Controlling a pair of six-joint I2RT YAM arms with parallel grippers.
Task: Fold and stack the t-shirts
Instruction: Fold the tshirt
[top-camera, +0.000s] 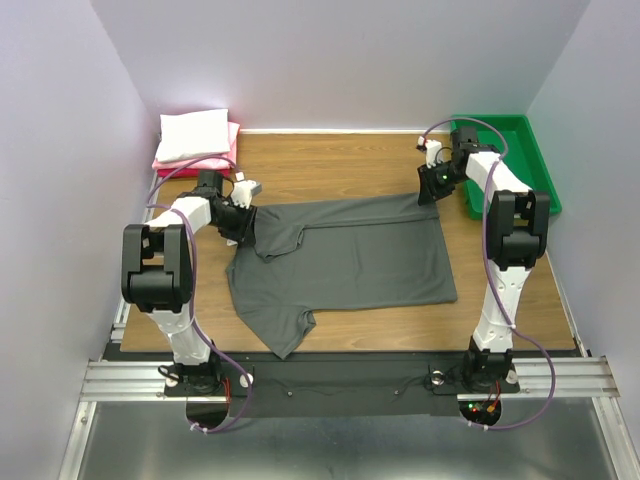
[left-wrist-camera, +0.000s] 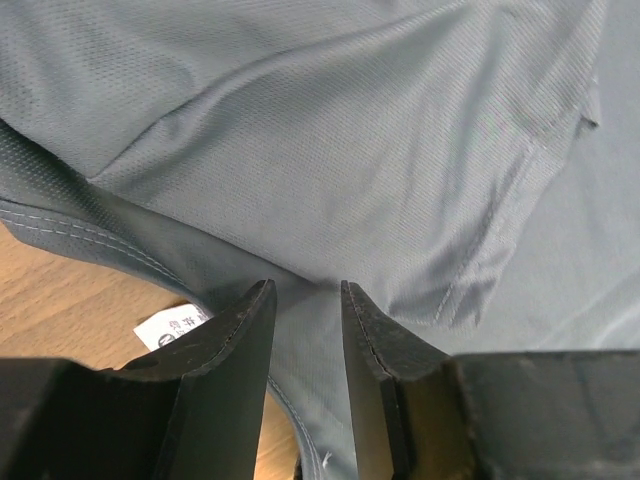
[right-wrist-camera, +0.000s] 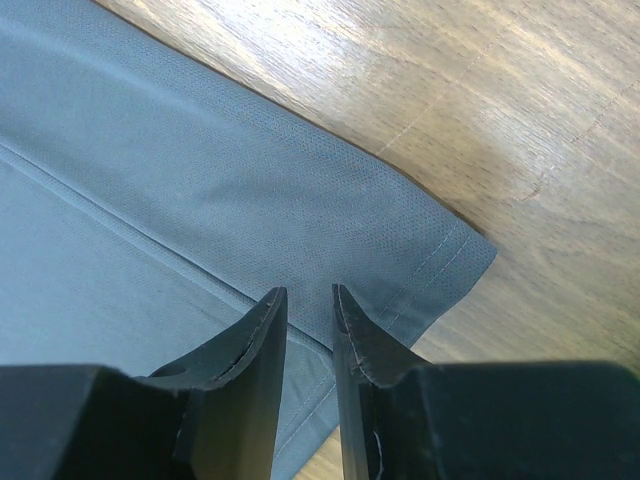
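Note:
The dark charcoal grey t-shirt (top-camera: 340, 255) lies spread on the wooden table (top-camera: 330, 165), its far edge doubled over and one sleeve pointing toward the near edge. My left gripper (top-camera: 243, 220) is at the shirt's left end by the collar. In the left wrist view its fingers stand apart (left-wrist-camera: 306, 287) over the grey cloth (left-wrist-camera: 380, 150), with a white label (left-wrist-camera: 170, 328) beside them. My right gripper (top-camera: 429, 188) is at the far right hem corner. Its jaws (right-wrist-camera: 309, 290) are slightly apart above the flat hem (right-wrist-camera: 400, 250). A white folded t-shirt (top-camera: 193, 133) rests on pink ones (top-camera: 205, 161) at the back left.
A green plastic tray (top-camera: 512, 160) sits at the back right, just beyond the right arm. Purple walls enclose the table on three sides. Bare wood (right-wrist-camera: 520, 120) shows beside the hem corner.

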